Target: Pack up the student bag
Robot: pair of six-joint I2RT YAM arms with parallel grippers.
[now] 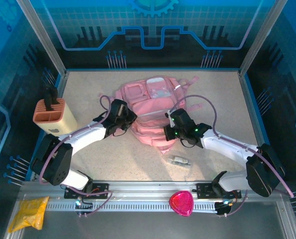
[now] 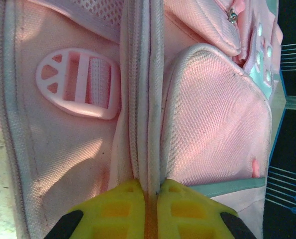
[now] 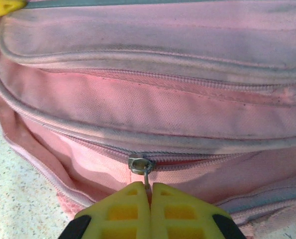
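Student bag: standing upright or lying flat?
Lying flat: the student bag sprawls front-up on the table, its clear window facing the overhead camera.

A speckled beige worktop [image 1: 222, 99] sits inside a booth of dark blue wall panels [image 1: 152, 30] printed with bright cyan circuit lines and grids, with a gear emblem [image 1: 153, 6] at the top of the back panel. Slanting aluminium posts [image 1: 41, 35] frame the back corners. A slotted aluminium rail [image 1: 148, 191] runs along the near edge, with a grey metal ledge [image 1: 138, 224] in front of it. Light falls brightest on the worktop's near half.
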